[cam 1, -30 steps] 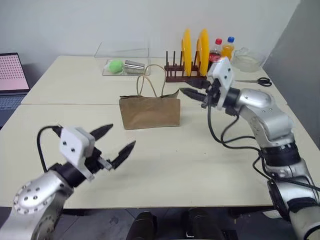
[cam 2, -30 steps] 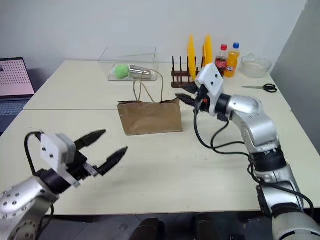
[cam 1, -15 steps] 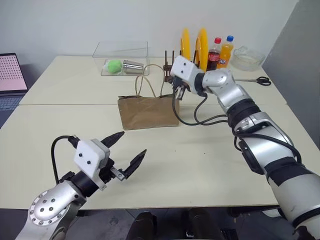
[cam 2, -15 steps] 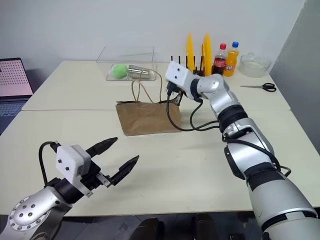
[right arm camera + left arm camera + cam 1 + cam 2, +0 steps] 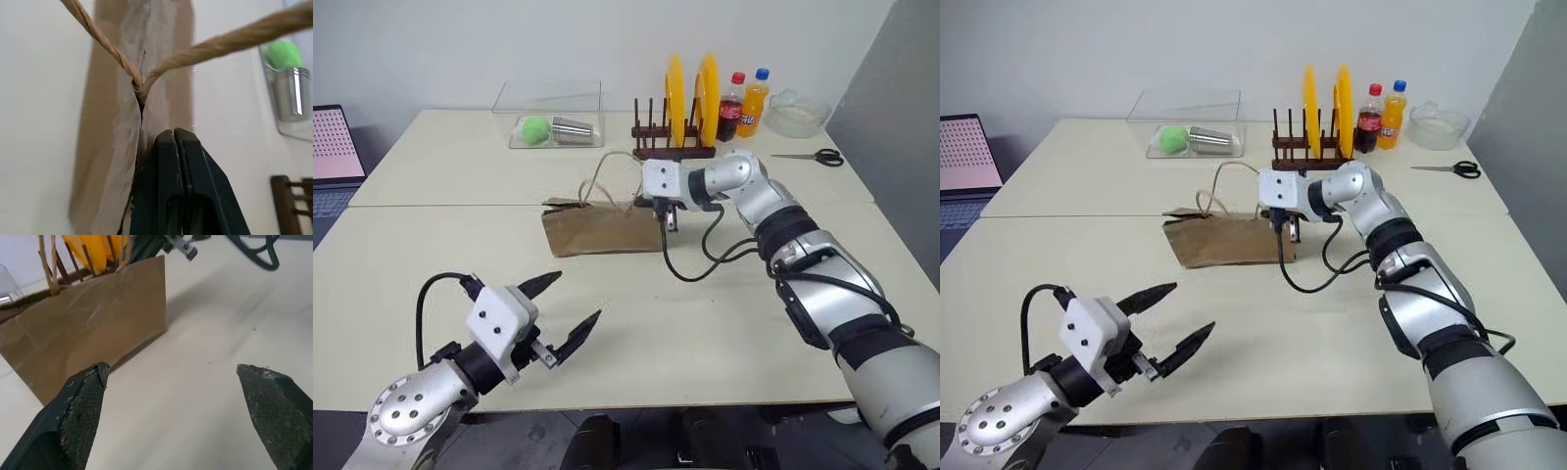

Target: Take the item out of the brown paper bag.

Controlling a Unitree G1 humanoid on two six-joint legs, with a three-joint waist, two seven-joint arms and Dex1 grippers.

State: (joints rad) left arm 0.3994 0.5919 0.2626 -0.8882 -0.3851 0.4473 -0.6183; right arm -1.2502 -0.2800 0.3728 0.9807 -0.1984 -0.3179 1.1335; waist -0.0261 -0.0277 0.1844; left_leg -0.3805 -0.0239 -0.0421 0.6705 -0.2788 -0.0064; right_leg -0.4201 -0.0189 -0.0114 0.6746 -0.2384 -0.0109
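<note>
Brown paper bag [image 5: 603,225] sits mid-desk [image 5: 724,323], mouth nearly flat; my right end effector [image 5: 172,142] is clenched at its top edge, apparently on nothing — the item is hidden, so removal is all ahead. My left end effector [image 5: 566,311] hangs released, well apart. Behind, a clear bin [image 5: 548,113] holds a green ball [image 5: 538,128] and metal cup [image 5: 573,128].
</note>
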